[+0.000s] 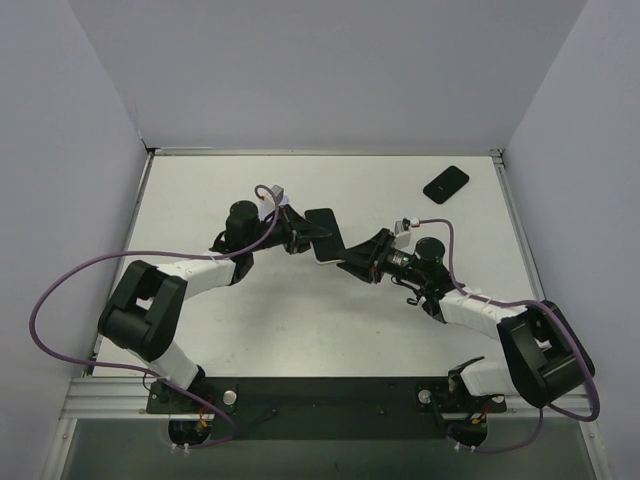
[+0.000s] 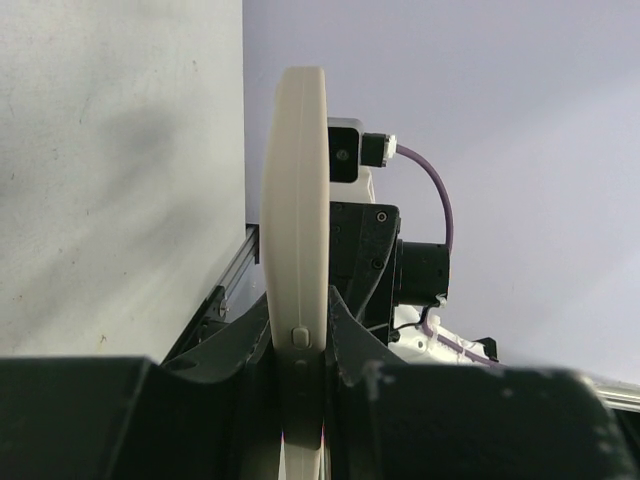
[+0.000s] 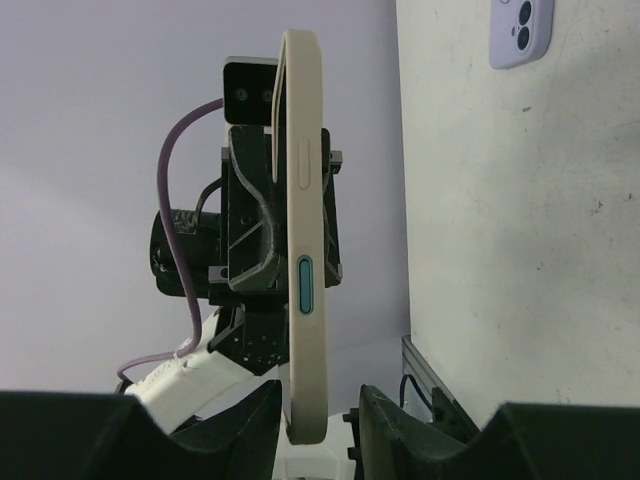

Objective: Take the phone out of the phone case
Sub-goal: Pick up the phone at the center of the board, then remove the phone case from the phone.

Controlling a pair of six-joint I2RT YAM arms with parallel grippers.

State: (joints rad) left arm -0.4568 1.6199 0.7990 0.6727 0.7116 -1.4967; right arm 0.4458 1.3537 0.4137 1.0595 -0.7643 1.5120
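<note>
Two grippers are sharing one cream plastic phone case (image 3: 305, 200) in mid-air over the middle of the white tabletop (image 1: 300, 330), its dark face pointing up. The left gripper (image 2: 302, 335) is pinching the left end, fingers pressing both faces. The right gripper (image 3: 318, 412) is sitting spread around the right end, with a gap showing at one finger. Bare table is lying open near and left of them. A dark flat phone-shaped slab (image 1: 446, 184) is resting by the far right corner, well apart. The right wrist view is also showing a lavender phone back with two lenses (image 3: 521, 30) on the table; can't tell if it's the same thing. Pale lavender walls (image 1: 330, 70) are boxing in three sides.
</note>
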